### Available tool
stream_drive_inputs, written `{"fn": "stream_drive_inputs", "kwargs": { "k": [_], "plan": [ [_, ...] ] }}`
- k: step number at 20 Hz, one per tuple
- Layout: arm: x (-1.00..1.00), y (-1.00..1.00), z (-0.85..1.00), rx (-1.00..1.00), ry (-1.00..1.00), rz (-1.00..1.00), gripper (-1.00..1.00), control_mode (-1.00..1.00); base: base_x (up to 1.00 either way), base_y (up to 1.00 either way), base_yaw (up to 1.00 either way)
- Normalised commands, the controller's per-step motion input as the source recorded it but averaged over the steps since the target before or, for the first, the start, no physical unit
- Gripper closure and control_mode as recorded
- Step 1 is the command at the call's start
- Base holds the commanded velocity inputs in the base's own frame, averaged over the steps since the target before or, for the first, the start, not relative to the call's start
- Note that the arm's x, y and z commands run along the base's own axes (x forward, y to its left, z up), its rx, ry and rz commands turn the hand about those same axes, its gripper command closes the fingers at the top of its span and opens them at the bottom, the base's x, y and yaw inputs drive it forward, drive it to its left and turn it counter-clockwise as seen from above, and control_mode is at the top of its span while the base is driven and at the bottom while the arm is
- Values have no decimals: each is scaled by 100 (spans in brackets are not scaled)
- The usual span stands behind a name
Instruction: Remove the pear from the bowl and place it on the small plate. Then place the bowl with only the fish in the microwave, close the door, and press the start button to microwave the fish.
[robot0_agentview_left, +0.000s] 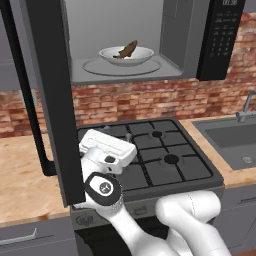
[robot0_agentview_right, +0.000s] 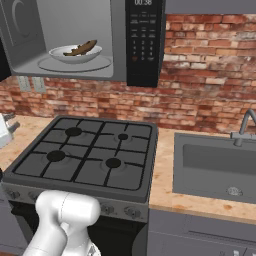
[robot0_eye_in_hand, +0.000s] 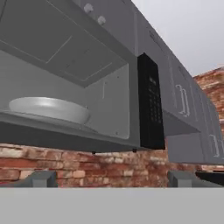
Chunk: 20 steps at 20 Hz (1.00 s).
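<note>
While the door (robot0_agentview_left: 47, 100) is standing wide open, the bowl (robot0_agentview_left: 126, 54) is sitting on the round turntable (robot0_agentview_left: 121, 67) inside the microwave (robot0_agentview_right: 85, 40), with the fish (robot0_agentview_left: 126, 50) lying across it. The gripper (robot0_eye_in_hand: 113, 179) is hanging empty below and in front of the cavity, its fingers (robot0_eye_in_hand: 39, 178) spread wide apart. Underneath, the stove (robot0_agentview_right: 87, 155) is sitting beside the sink (robot0_agentview_right: 215, 167).

Even, diffuse rendered light fills all three views, with no glare and only faint shading inside the microwave (robot0_agentview_left: 120, 45) cavity and beneath it on the brick wall (robot0_agentview_right: 200, 75). Edges look soft and slightly pixelated throughout, and the hand view is the blurriest, its control panel (robot0_eye_in_hand: 151, 103) markings unreadable.
</note>
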Motion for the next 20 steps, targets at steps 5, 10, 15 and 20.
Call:
{"fn": "stream_drive_inputs", "kwargs": {
  "k": [5, 10, 15, 20],
  "plan": [
    [-53, 61, 8, -8, -20, 1, -100, -100, 0, 0, 0],
    [-51, 56, 18, -6, -20, 1, -100, -100, 0, 0, 0],
    [-19, 86, 26, -9, -29, 4, -100, -100, 0, 0, 0],
    [-9, 62, 49, -6, -22, 1, -100, -100, 0, 0, 0]
  ]
}}
